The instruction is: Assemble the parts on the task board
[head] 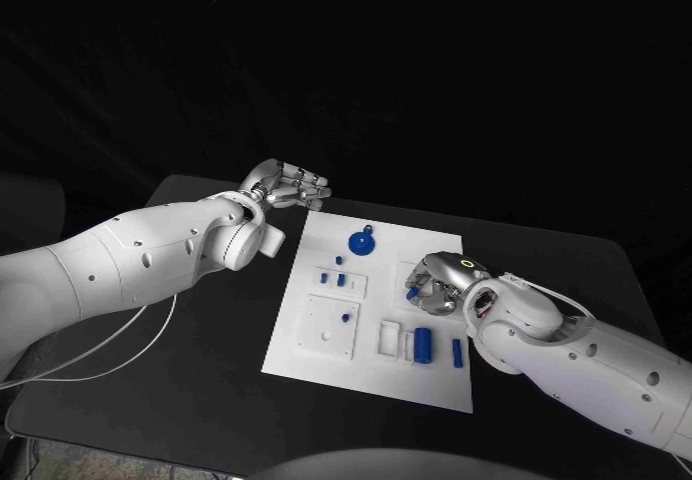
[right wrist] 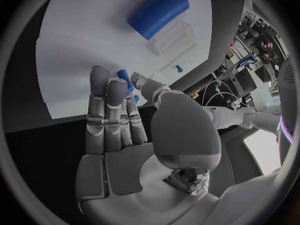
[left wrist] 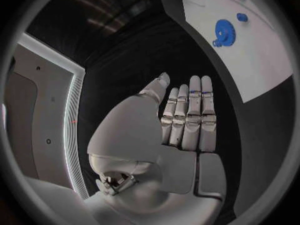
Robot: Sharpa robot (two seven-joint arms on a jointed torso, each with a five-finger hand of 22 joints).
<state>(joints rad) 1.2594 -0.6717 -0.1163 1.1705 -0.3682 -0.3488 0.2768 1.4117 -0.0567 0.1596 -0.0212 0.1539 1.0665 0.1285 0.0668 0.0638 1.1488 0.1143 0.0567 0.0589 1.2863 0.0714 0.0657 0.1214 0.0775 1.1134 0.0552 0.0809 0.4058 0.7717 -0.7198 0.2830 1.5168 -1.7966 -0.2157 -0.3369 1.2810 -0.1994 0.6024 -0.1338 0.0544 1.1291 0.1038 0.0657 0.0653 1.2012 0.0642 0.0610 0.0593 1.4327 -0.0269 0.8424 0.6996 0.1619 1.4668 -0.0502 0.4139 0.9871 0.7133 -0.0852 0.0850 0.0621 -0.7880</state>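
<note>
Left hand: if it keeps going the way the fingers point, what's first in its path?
Likely nothing close: the left hand is open over bare black table, its fingers pointing alongside the task board, not at it. Depth is unclear.

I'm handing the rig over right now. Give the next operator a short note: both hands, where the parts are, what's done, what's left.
Left hand: open, holding nothing, off the far left corner of the task board.
Right hand: over the board's right middle, fingers around a small blue part; it looks pinched, though the grip is not fully clear.
Parts: blue gear at the far middle of the board; blue cylinder lying near the near right edge, with a thin blue bar beside it; small blue pegs in the left blocks.
Done: cannot tell which parts are seated.
Left: place the part in the right hand, then the loose cylinder and bar.
</note>
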